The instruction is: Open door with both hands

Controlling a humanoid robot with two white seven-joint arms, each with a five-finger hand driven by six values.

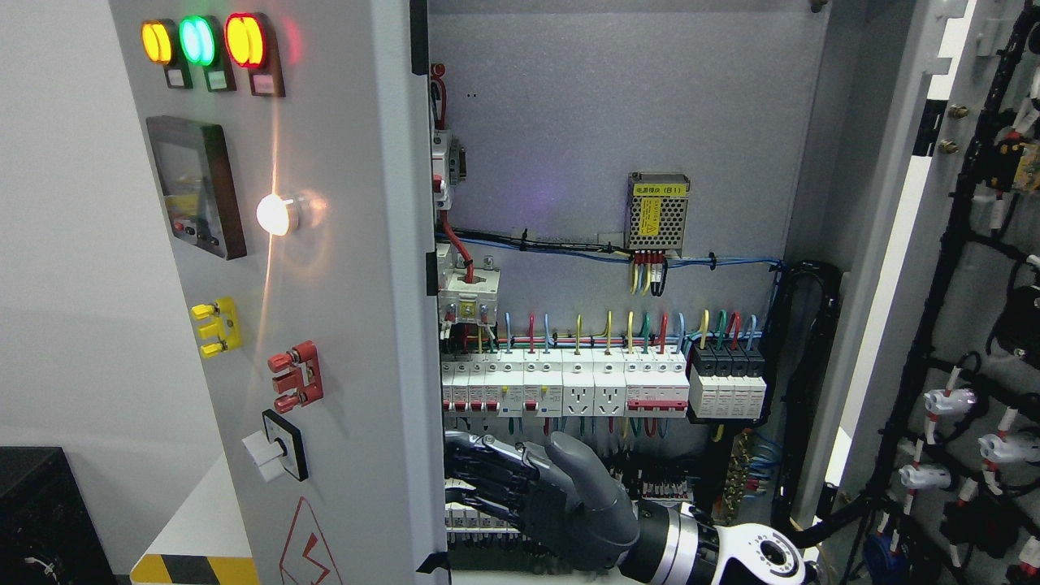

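Grey fingers [487, 479] of my right hand [552, 504] curl behind the left door's [341, 325] inner edge, hooking it, and could slip off into the breakers [561, 386] close above.

The left door [341, 244] is showing smooth, painted grey metal with a soft sheen, catching lamp glare. The right robot hand [520, 496] is looking like dark grey matt plastic, its wrist cuff [678, 544] gleaming as polished metal. The breakers [569, 386] are appearing as glossy white plastic.
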